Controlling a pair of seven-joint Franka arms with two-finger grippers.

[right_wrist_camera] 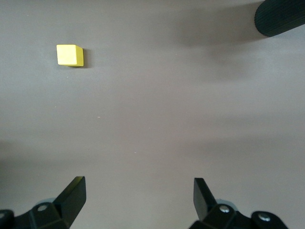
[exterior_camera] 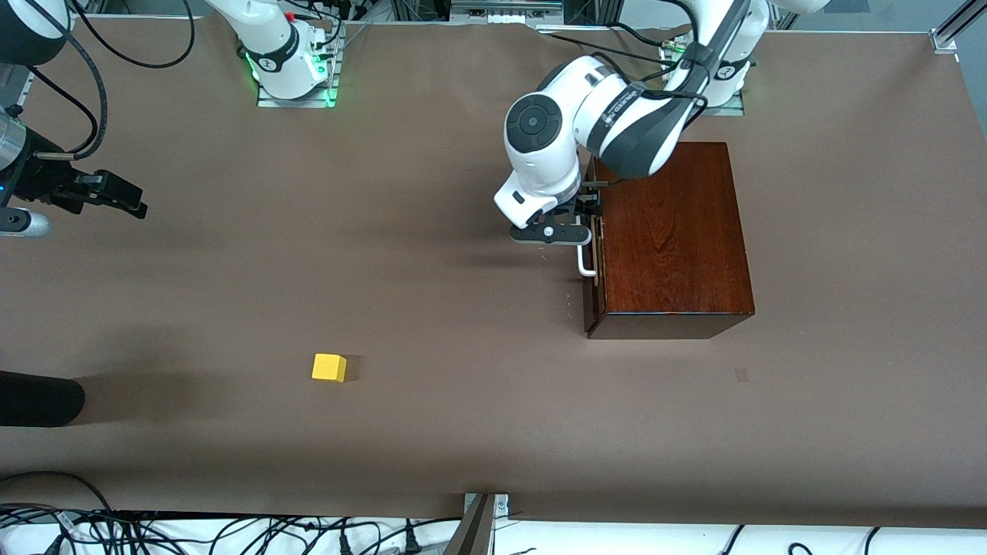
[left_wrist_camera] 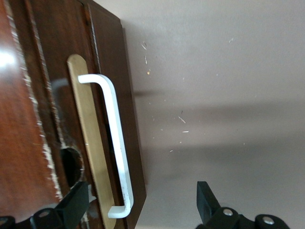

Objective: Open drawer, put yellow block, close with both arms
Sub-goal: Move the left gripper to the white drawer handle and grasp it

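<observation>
The dark mahogany box (exterior_camera: 671,231) stands toward the left arm's end of the table. Its drawer front (left_wrist_camera: 131,143) looks shut, and the white bar handle (exterior_camera: 587,262) faces the right arm's end. My left gripper (exterior_camera: 591,218) is open at that front. In the left wrist view the handle's (left_wrist_camera: 116,138) end lies between the spread fingers (left_wrist_camera: 74,205), untouched. The yellow block (exterior_camera: 329,368) lies on the table, nearer the front camera and toward the right arm's end, and also shows in the right wrist view (right_wrist_camera: 70,55). My right gripper (exterior_camera: 116,194) hangs open and empty over the table at the right arm's end.
A black rounded object (exterior_camera: 38,398) reaches in at the table's edge near the right arm's end and also shows in the right wrist view (right_wrist_camera: 281,16). Brown tabletop (exterior_camera: 432,308) lies between the block and the box. Cables run along the front edge.
</observation>
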